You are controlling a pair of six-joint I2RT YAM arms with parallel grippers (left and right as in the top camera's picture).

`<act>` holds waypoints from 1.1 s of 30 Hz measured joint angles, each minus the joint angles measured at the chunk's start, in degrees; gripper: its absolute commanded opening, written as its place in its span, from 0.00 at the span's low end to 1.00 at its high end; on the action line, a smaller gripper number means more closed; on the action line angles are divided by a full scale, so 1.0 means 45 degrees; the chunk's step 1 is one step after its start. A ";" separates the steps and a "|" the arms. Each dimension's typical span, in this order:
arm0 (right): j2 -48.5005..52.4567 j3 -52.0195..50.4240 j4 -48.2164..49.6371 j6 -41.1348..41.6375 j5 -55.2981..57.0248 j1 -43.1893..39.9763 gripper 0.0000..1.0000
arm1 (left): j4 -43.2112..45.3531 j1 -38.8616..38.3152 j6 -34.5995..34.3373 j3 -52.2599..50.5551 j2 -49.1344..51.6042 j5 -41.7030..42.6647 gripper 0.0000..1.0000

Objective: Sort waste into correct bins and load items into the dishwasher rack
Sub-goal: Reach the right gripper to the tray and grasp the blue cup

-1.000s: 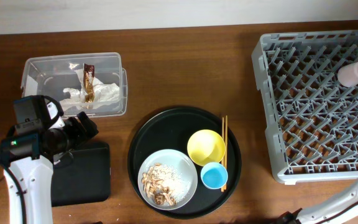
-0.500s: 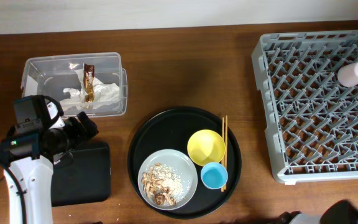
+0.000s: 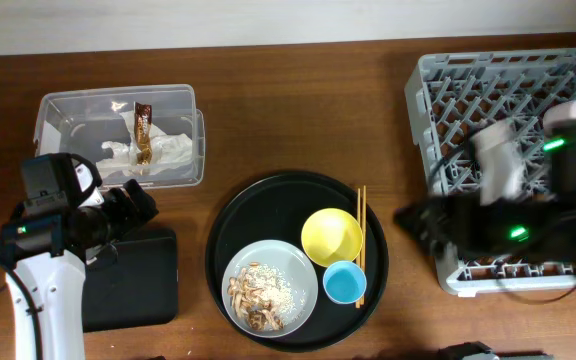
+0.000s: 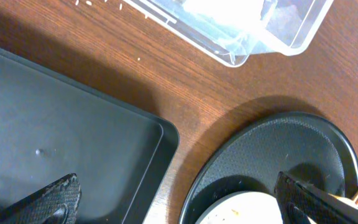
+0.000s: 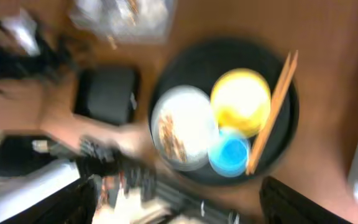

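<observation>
The clear tub (image 3: 118,135) holds the white napkin (image 3: 163,152) and the snack wrapper (image 3: 143,132). Food scraps (image 3: 253,295) lie on the grey plate (image 3: 296,272), next to the yellow bowl (image 3: 331,236), blue cup (image 3: 344,282) and chopsticks (image 3: 361,240). The pink cup (image 3: 573,113) stands in the rack (image 3: 448,100). My left gripper (image 4: 179,208) is open between the black rectangular tray (image 4: 55,137) and the round tray. My right arm (image 3: 508,215) is a blur over the rack's front left. The right gripper (image 5: 185,208) is open and empty, high above the table.
The dishes sit on a large round black tray (image 3: 230,235) in the middle of the table. The shallow black tray (image 3: 143,285) lies in front of the tub, beside my left arm (image 3: 48,240). Bare wood separates the round tray from the rack.
My right arm has swung from the bottom right corner into view over the rack's front left. The left arm and all objects have stayed put.
</observation>
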 measured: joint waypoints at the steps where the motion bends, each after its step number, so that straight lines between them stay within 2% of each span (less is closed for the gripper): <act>1: -0.0141 -0.0719 0.0019 0.0471 0.0476 0.0641 0.84 | -0.0005 0.0000 0.0000 0.0000 0.0000 -0.0005 0.99; 5: -0.0209 -0.4017 0.0763 0.2618 0.2827 0.3322 0.76 | 0.0010 0.0000 0.0000 0.0010 0.0000 -0.0005 0.99; 6: -0.0097 -0.4707 0.1248 0.3118 0.3206 0.3934 0.71 | 0.0005 0.0000 0.0000 0.0010 0.0000 -0.0005 0.99; 7: 0.0078 -0.5362 0.1841 0.3619 0.3512 0.4634 0.58 | 0.0000 0.0005 0.0000 0.0010 0.0000 -0.0005 0.99; 8: 0.0350 -0.5955 0.2385 0.4192 0.3803 0.5391 0.51 | 0.0010 0.0000 0.0000 0.0010 0.0000 -0.0005 0.99; 11: 0.1413 -0.7116 0.4080 0.5746 0.4507 0.7247 0.50 | 0.0010 0.0000 0.0000 0.0005 0.0000 -0.0010 0.99; 15: 0.3604 -0.7611 0.4614 0.7155 0.5275 0.8621 0.47 | 0.0005 0.0000 0.0000 0.0010 0.0000 -0.0005 0.99; 21: 0.5858 -0.7684 0.5314 0.8000 0.6232 0.9092 0.45 | 0.0005 0.0000 0.0000 0.0010 0.0000 -0.0005 0.99; 24: 0.6101 -0.7684 0.5746 0.8126 0.6504 0.9097 0.40 | 0.0005 0.0000 0.0000 0.0010 0.0000 -0.0005 0.99; 33: 0.6149 -0.8121 0.6392 0.8233 0.6751 0.9097 0.37 | 0.0010 0.0000 0.0000 0.0010 0.0000 -0.0005 0.99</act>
